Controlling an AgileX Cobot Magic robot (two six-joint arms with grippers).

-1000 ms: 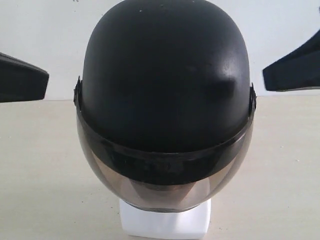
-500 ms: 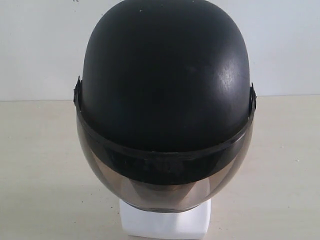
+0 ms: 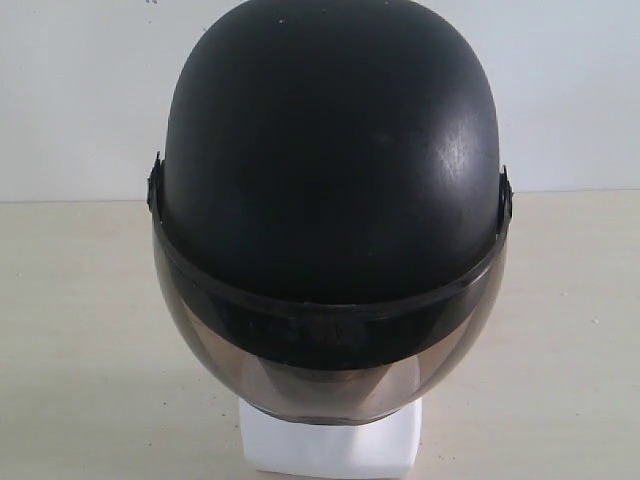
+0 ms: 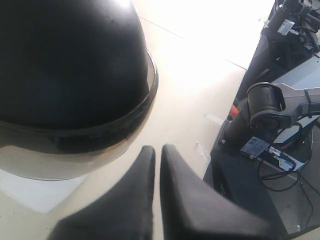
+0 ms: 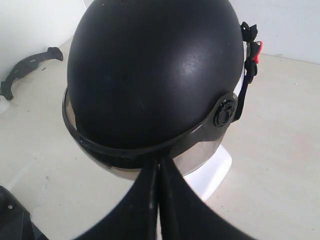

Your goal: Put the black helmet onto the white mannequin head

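The black helmet [image 3: 330,160] sits on the white mannequin head, whose face is hidden behind the smoky visor [image 3: 330,375]; only its squarish white base [image 3: 330,445] shows under the rim. In the left wrist view the helmet [image 4: 65,60] fills one corner, and my left gripper [image 4: 156,150] hangs apart from it, shut on nothing. The right wrist view shows the helmet [image 5: 155,70] from the side, over the white base [image 5: 212,172]. My right gripper [image 5: 159,164] is shut and empty, its tips level with the visor's edge. Neither gripper appears in the exterior view.
A pale table [image 3: 80,330] carries the head, with a white wall [image 3: 80,90] behind. A black curved part [image 5: 27,70] lies near the wall. A dark stand with another arm's joint [image 4: 265,107] and cables borders the table's side.
One second ago both grippers showed at the left and right edges of the exterior view; they have since drawn back out of it. The helmet has not moved.
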